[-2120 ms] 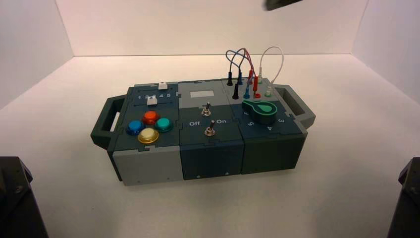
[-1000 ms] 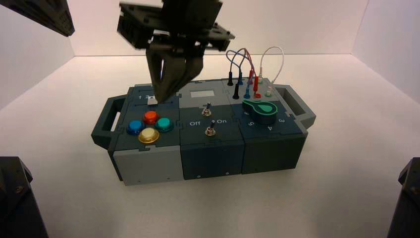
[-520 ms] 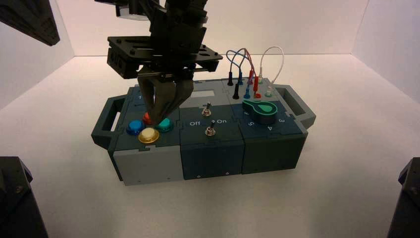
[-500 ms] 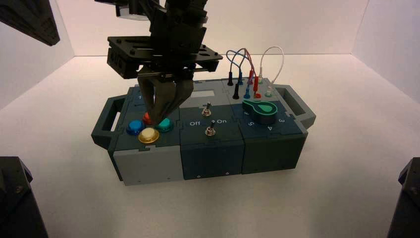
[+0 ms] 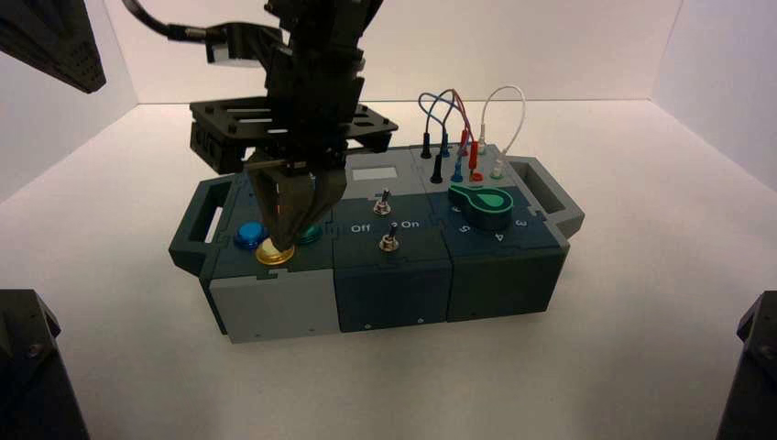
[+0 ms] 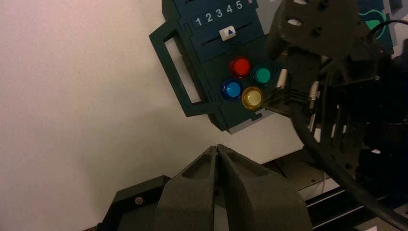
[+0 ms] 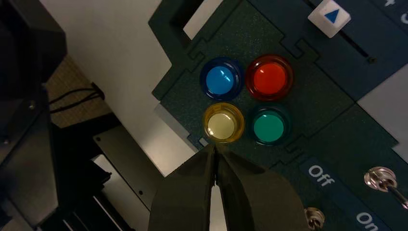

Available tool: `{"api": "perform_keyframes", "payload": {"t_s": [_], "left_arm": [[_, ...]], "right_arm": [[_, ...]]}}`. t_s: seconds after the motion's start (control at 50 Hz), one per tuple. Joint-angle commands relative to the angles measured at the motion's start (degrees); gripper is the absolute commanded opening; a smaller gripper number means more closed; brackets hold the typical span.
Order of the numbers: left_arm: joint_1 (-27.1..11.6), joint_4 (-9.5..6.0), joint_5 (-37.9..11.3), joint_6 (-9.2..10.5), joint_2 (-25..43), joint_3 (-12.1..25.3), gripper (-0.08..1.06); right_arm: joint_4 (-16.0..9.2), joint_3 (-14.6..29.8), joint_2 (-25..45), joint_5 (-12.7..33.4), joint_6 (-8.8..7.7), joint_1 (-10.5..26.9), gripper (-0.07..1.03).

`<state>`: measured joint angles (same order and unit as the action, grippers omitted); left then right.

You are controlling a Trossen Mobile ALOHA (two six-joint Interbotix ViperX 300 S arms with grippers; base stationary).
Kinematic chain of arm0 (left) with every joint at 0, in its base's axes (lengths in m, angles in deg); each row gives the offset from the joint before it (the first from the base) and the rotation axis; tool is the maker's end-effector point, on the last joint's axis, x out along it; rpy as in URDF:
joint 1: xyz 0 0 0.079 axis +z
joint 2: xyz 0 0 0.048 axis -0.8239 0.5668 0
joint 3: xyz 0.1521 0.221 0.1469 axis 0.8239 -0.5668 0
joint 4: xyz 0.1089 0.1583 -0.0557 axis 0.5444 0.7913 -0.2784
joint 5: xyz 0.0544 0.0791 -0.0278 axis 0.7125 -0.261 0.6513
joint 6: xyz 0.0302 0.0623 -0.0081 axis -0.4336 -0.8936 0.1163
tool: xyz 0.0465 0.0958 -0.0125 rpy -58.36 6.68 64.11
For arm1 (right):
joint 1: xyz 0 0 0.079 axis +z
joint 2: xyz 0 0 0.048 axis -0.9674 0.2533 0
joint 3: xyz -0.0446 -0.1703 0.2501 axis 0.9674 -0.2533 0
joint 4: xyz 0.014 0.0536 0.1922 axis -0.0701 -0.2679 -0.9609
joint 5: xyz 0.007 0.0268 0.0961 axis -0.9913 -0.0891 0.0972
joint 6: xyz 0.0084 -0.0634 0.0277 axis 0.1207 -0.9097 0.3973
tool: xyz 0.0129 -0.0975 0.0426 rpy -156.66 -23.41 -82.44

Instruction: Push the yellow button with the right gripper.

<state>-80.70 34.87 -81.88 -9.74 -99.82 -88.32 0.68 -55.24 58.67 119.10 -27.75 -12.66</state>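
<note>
Yellow button (image 7: 221, 126) lies just beside the tip, slightly left, of the right gripper (image 5: 282, 246), closed and empty.

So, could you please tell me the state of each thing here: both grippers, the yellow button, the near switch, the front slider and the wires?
right gripper: shut, tip just above or at the yellow button
left gripper: shut, idle, off the box's left side
yellow button: uncovered; pressed or not, I cannot tell
near switch: lever up, position unclear
front slider: between 2 and 4
wires: plugged in
</note>
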Motion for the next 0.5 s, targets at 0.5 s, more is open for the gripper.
{"api": "perform_keyframes", "payload": {"t_s": [0.5], "left_arm": [[-0.1,0.53,0.6,-0.18,0.0,-1.0,-0.03]], "right_arm": [[-0.2,1.0,0.2,-1.1,-0.97,0.4,-0.02]]}}
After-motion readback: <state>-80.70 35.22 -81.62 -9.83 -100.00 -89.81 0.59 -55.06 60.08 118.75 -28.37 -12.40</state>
